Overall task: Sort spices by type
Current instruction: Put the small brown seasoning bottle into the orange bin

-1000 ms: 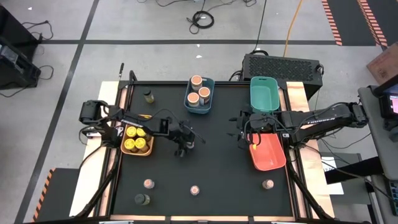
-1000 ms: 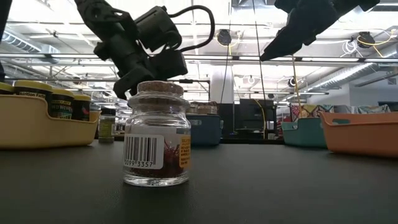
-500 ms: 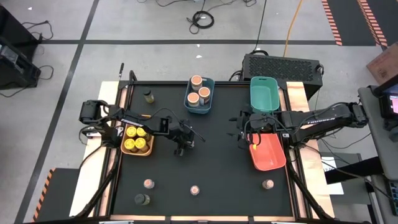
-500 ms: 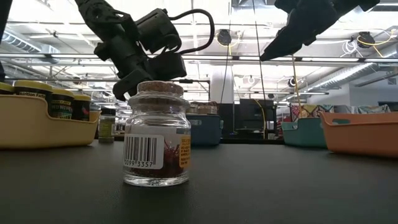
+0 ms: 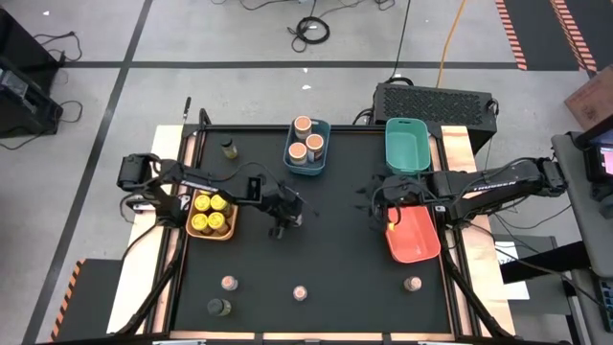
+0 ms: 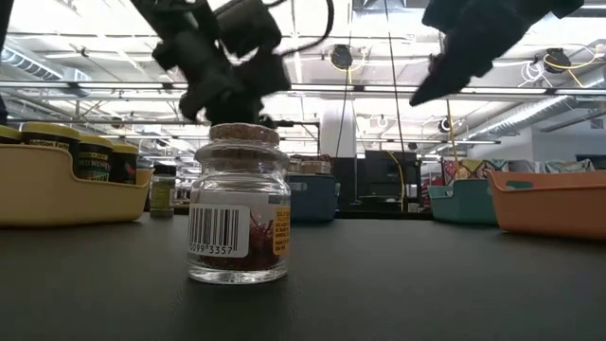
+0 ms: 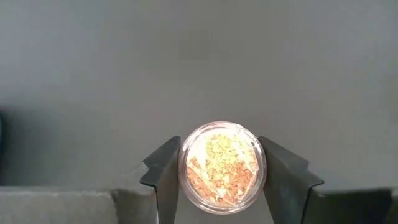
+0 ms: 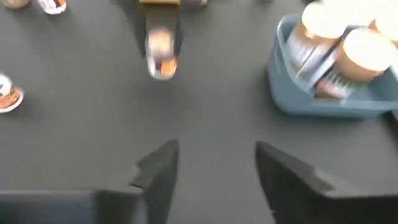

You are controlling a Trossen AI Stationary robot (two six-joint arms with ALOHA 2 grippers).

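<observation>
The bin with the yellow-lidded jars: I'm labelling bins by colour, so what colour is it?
Orange bin; it reads yellowish in the low view. Best seen in the high view.

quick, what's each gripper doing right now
Left gripper: jaws shut on a small pinkish-topped jar.
Right gripper: jaws open, holding nothing, above the black table.

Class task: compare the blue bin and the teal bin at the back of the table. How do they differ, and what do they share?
The blue bin holds three tan-topped jars; the teal bin holds nothing visible. The blue bin sits near the table's middle, the teal bin towards the right arm's side. Both are rectangular and stand along the back edge.
</observation>
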